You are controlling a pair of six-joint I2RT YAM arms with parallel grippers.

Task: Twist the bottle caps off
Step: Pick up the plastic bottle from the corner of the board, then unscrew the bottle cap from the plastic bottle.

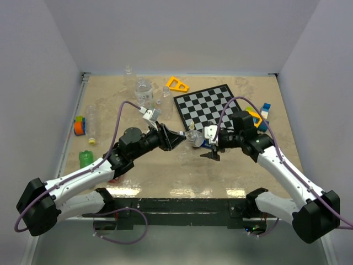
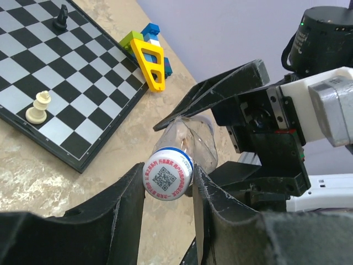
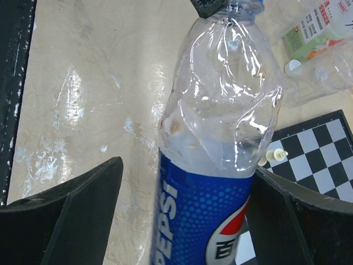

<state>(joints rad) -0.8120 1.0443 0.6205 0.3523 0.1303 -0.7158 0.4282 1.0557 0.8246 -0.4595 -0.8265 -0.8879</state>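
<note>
white cap (image 2: 168,178) pinched in l tool (image 2: 168,175), r tool (image 3: 187,172) wide astride pepsi bottle (image 3: 220,110)

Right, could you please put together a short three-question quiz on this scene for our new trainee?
1. True or false: the left gripper is shut on the white cap of the Pepsi bottle.
2. The bottle's label is mainly: A) blue, B) green, C) yellow.
3. In the right wrist view, is the right gripper open or shut?

Key:
1. True: its fingers press the cap from both sides.
2. A.
3. Open: the bottle stands between the jaws, and a clear gap shows between one finger and the bottle.
</note>
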